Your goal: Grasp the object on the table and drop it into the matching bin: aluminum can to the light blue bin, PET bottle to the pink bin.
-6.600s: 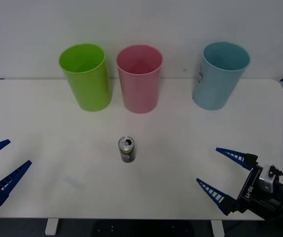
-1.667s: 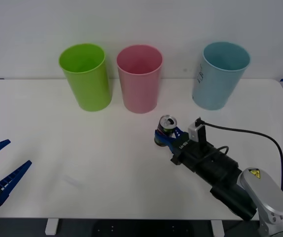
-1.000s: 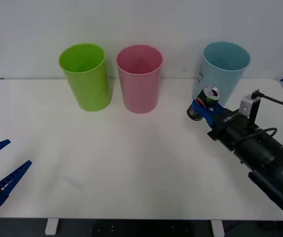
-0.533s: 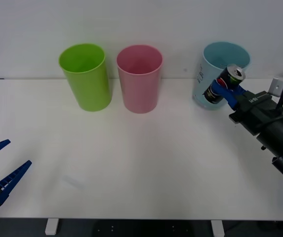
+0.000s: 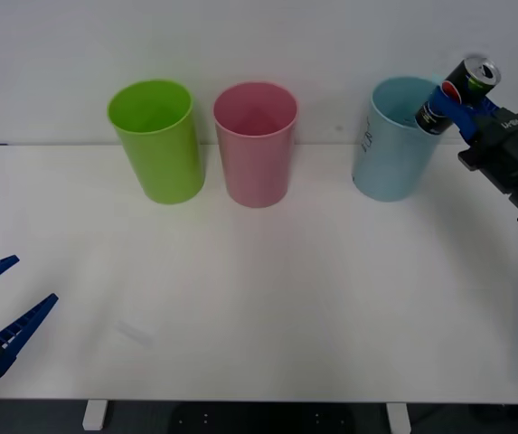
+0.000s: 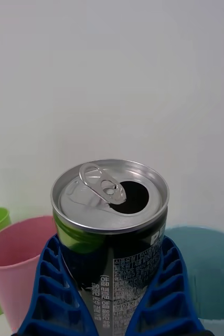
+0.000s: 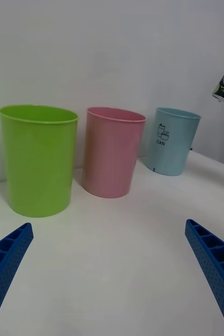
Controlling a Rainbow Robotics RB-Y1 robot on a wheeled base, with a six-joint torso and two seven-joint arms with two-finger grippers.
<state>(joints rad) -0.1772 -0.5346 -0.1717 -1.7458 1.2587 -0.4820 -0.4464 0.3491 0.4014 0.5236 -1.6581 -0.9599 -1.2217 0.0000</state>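
Since 0.5 s ago, the right gripper has risen with the aluminum can from in front of the light blue bin to above that bin's right rim. Left gripper sits parked well apart from the bin at the table's near-left edge, fingers spread. Lime green bin and pink bin stand left of the light blue bin. Right gripper fingers clamp the tilted can.

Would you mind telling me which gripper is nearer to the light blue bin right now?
The right gripper: it holds the aluminum can just above the light blue bin, at its right rim. The left gripper hangs open far off at the table's front left edge.
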